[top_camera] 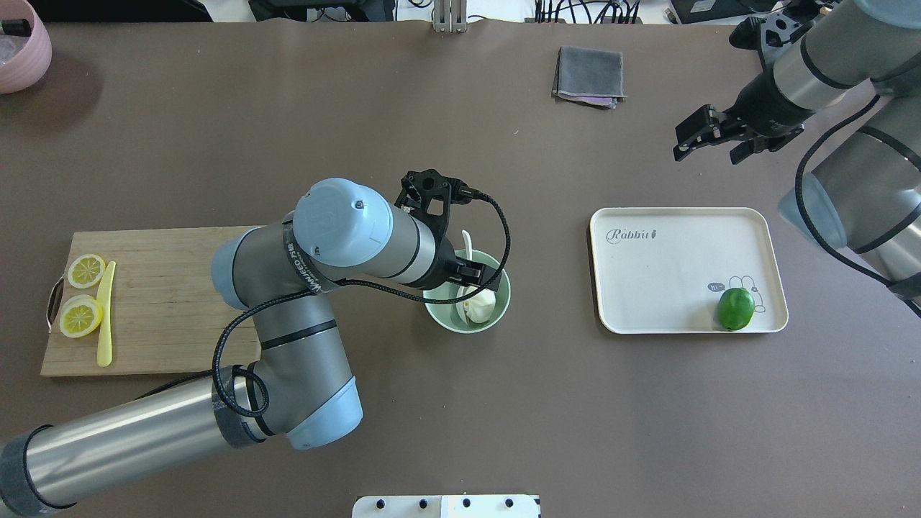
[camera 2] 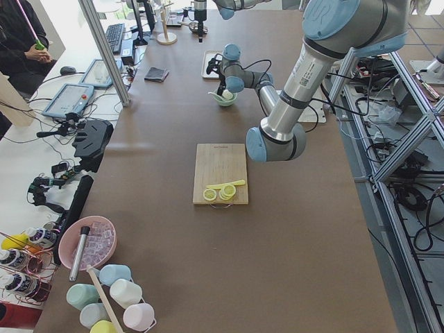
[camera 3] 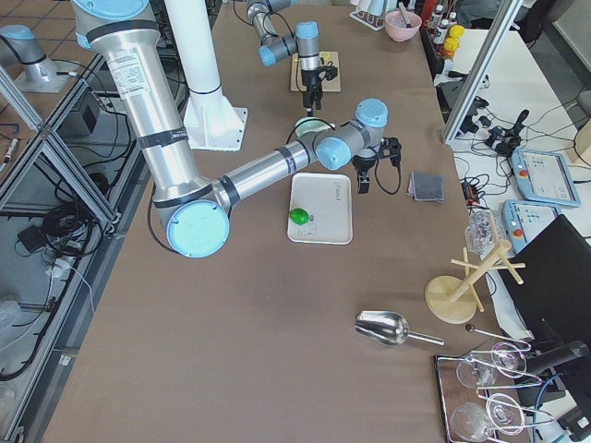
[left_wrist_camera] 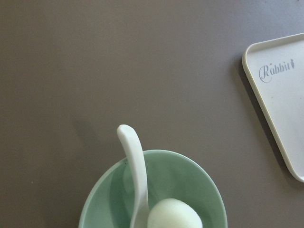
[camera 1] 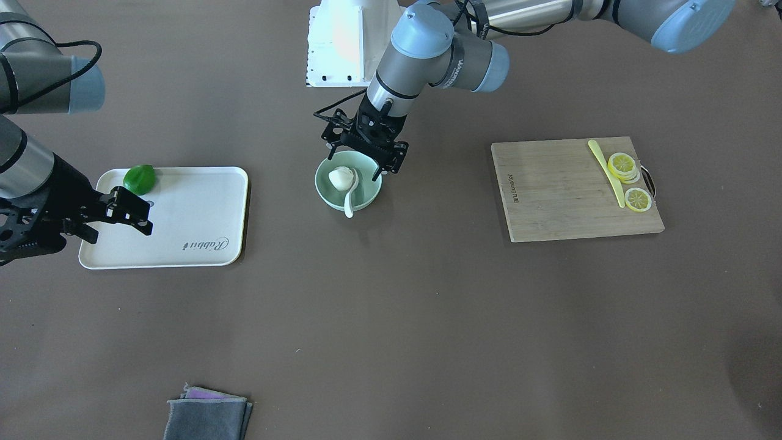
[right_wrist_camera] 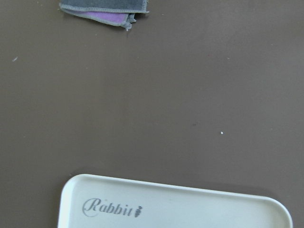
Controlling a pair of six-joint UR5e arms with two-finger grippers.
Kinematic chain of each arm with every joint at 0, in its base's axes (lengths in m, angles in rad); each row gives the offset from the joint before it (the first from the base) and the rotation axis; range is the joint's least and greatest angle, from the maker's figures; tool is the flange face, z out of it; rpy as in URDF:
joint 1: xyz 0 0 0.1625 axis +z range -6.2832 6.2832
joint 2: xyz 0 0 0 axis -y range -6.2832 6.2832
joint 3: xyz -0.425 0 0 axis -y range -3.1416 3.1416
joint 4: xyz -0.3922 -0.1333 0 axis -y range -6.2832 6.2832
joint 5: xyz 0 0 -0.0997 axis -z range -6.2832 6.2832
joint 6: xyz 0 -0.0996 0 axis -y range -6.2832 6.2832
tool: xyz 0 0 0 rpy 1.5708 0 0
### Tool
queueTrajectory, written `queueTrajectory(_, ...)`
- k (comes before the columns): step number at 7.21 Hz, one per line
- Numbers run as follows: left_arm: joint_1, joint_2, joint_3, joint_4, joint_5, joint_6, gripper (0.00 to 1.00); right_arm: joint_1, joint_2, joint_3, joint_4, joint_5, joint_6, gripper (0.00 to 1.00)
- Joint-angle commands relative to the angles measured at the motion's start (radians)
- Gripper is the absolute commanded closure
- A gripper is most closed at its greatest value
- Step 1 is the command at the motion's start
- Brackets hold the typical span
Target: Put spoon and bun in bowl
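Looking from across the tabletop, the left jaws hang spread wide and empty just above the bowl's rim on the robot's side. Directly beneath them the bun sits in the bowl. The spoon lies beside it, scoop inside and handle poking over the rim away from the jaws. The right jaws, parted and holding nothing, hover at the tray, with the lime close by.

From overhead, the left arm hides part of its jaws; the bun and the spoon handle show past them.

The left wrist camera shows the spoon leaning on the bowl's wall against the bun.

The right wrist camera shows the tray's edge below the jaws and a folded cloth farther ahead
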Motion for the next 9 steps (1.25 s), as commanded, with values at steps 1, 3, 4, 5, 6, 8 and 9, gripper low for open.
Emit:
queueTrajectory(1, -0.143, 0.152, -0.164, 0.059, -0.021, 0.107, 0.02, 0.11, -0.105, -0.04, 0.012, -0.01, -0.24, 0.0)
queueTrajectory(3, -0.376, 0.298, -0.237, 0.11, -0.151, 0.319, 0.02, 0.254, -0.179, -0.111, 0.015, 0.018, -0.388, 0.0)
queueTrajectory(4, -0.468, 0.328, -0.219, 0.114, -0.23, 0.349, 0.02, 0.288, -0.2, -0.125, 0.016, 0.016, -0.439, 0.0)
queueTrajectory(5, -0.514, 0.413, -0.225, 0.019, -0.239, 0.346, 0.02, 0.291, -0.226, -0.129, 0.016, 0.007, -0.44, 0.0)
queueTrajectory(6, -0.601, 0.505, -0.2, -0.066, -0.245, 0.35, 0.02, 0.308, -0.227, -0.151, 0.012, -0.019, -0.441, 0.0)
queueTrajectory(8, -0.689, 0.535, -0.13, -0.056, -0.248, 0.397, 0.02, 0.372, -0.227, -0.163, -0.048, -0.074, -0.557, 0.0)
queueTrajectory(9, -0.746, 0.564, -0.119, 0.023, -0.269, 0.585, 0.02, 0.406, -0.227, -0.156, -0.124, -0.073, -0.658, 0.0)
